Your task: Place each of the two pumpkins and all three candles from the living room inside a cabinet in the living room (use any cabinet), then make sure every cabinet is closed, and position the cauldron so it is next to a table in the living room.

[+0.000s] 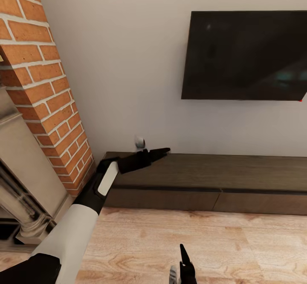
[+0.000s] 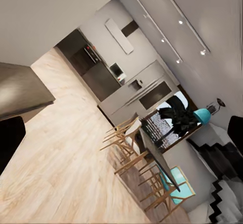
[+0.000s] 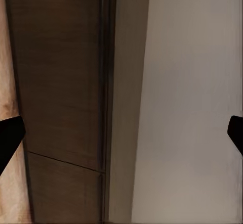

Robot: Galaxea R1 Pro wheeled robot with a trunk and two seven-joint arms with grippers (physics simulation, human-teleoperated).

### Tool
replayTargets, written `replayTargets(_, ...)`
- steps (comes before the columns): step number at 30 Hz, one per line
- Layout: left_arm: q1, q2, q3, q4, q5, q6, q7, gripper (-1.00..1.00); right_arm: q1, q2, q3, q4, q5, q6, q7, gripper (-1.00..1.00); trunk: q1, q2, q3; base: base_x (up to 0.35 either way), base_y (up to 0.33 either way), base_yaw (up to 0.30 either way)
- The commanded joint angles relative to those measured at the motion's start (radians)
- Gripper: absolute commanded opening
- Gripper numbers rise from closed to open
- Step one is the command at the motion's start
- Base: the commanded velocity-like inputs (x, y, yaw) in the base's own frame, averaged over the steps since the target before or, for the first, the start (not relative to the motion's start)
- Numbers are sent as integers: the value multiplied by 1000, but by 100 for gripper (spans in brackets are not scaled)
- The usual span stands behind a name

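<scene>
- Head view: we see the cabinet (image 1: 204,177), long, low and dark brown, running across the lower middle of the frame to the right edge, where it is cut off. Drawer fronts look shut; the seam between two fronts sits right of centre.
- Left arm reaches from the lower left corner up over the cabinet's left end. The left gripper (image 1: 160,152) points right, above the cabinet top. From this angle the fingers overlap, so we cannot tell here how wide they stand.
- Left wrist view: dark fingertips (image 2: 11,135) sit at opposite frame edges with nothing between them, so we read that gripper as spread and empty. A corner of the cabinet top (image 2: 23,90) shows at mid left; behind it a blurry kitchen and a dining table with chairs (image 2: 147,155).
- A small grey part of the left arm sits just above its gripper.
- Right gripper (image 1: 182,267) is cut off at the bottom centre over the wood floor (image 1: 238,250).
- Right wrist view: fingertips (image 3: 10,138) at both frame edges, apart, grasping nothing. Cabinet front (image 3: 63,97) and the pale wall (image 3: 192,107) lie between them.
- TV (image 1: 245,55) in the upper right, clipped by the frame edge; brick column (image 1: 40,79) on the left.
</scene>
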Motion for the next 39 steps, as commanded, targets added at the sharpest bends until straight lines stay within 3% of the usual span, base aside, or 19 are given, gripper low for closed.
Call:
replayTargets(1,0,0,0,-20,-1,-1,1,100,-1,1,3,-8,0,2,0,100,0,0,0,0,0,0)
replayTargets(6,-33,-2,1,-69,-2,1,5,100,-3,1,11,-29,3,2,3,100,0,0,0,0,0,0)
replayTargets(8,-98,5,10,3,-3,2,39,100,-4,-4,14,-25,6,-2,5,100,0,0,0,0,0,0)
replayTargets(18,-103,8,10,-27,2,0,56,100,-5,-2,14,-30,-7,-5,1,100,0,0,0,0,0,0)
replayTargets(21,-103,7,10,-28,3,0,57,100,-38,0,13,-29,-46,-1,0,100,0,0,0,0,0,0)
replayTargets(26,-102,7,10,-28,3,-1,59,100,-138,-1,12,35,-196,2,-1,100,0,0,0,0,0,0)
replayTargets(27,-102,7,10,-28,2,-3,59,100,-149,-2,12,48,-206,1,-2,100,0,0,0,0,0,0)
replayTargets(39,-99,9,11,-29,10,-16,57,100,-172,-4,12,77,-222,-3,0,100,0,0,0,90,0,0)
